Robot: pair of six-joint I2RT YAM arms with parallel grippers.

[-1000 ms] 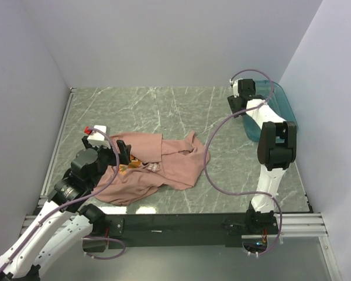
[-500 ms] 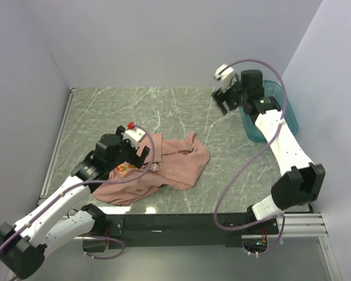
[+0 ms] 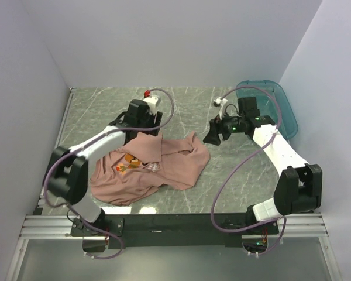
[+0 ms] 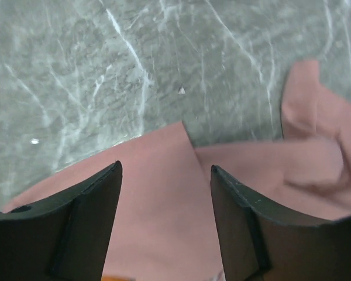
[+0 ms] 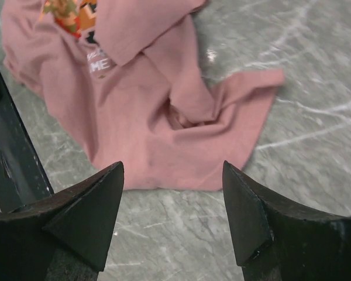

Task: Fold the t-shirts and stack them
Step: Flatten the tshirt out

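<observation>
One t-shirt (image 3: 164, 170) lies crumpled on the green-grey marbled tabletop (image 3: 187, 108), left of centre and towards the near edge. The fabric is dusty salmon-pink, unfolded, with overlapping layers and deep creases near the middle. The chest print (image 3: 131, 165), orange and red-brown figures above white lettering, is exposed on the left half and partly covered by a flap of cloth. A pointed corner projects at the far right of the garment.

The left tool (image 3: 141, 124) is over the shirt's far edge, jaws apart, with a flat cloth corner visible below the gap and nothing clamped. The right tool (image 3: 212, 137) hangs just beside the shirt's right edge, jaws wide and empty.
</observation>
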